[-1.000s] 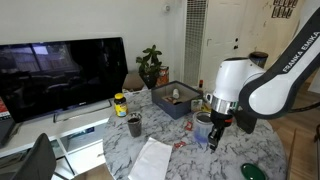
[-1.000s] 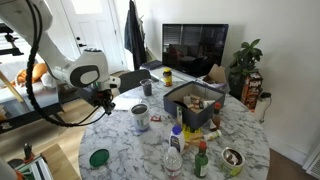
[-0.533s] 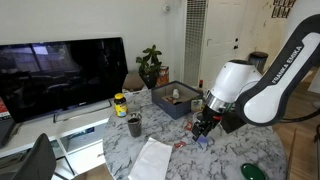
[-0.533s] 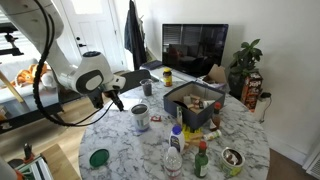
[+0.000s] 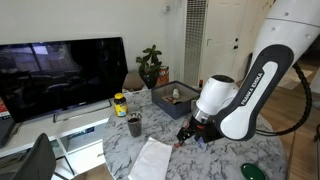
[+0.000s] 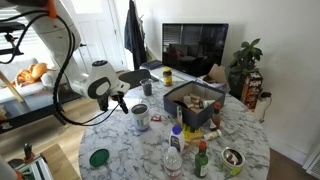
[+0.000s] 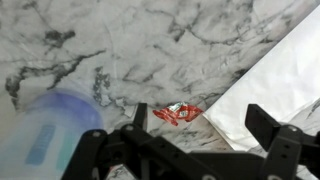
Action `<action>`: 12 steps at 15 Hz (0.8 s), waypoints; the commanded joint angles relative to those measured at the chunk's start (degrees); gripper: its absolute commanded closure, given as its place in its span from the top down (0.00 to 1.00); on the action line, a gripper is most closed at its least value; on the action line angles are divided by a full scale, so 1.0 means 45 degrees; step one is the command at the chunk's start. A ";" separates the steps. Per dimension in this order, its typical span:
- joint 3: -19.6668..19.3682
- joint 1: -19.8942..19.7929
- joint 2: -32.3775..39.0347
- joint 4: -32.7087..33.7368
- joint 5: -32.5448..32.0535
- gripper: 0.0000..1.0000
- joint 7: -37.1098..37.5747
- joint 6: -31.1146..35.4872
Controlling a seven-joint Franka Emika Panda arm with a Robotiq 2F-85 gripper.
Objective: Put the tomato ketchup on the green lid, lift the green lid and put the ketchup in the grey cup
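Note:
In the wrist view the tomato ketchup [image 7: 178, 113], a small crumpled red packet, lies on the marble table just beside the corner of a white sheet [image 7: 272, 66]. My gripper [image 7: 201, 120] hangs over it, open, with nothing between its fingers. The grey cup [image 7: 48, 138] shows as a blurred bluish shape at lower left. In an exterior view the gripper [image 6: 122, 100] sits just beside the grey cup [image 6: 141, 117], and the green lid [image 6: 98, 157] lies flat near the table's edge. The green lid [image 5: 250, 172] also shows at the table's near corner, apart from the gripper [image 5: 187, 133].
A black box [image 6: 193, 104] full of items stands mid-table, with bottles [image 6: 175, 152] and a bowl [image 6: 233, 160] close to it. A small dark cup [image 5: 134, 125] and a yellow jar [image 5: 120, 104] stand toward the television [image 5: 60, 75]. The white sheet [image 5: 152, 160] covers the table's front.
The jaws have gone from nearly shut to open. The arm has swung past the grey cup and come down toward the ketchup by the white sheet.

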 commanded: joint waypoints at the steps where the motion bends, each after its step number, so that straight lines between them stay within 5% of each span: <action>1: -0.0605 0.0949 0.1297 0.1297 0.0549 1.00 0.0270 0.0298; 7: -0.2864 0.2987 0.2558 0.2516 0.0654 0.98 0.0424 0.0136; 11: -0.3477 0.3601 0.3133 0.2971 0.0866 0.76 0.0485 -0.0144; 12: -0.3576 0.3698 0.3232 0.3075 0.0910 0.62 0.0493 -0.0216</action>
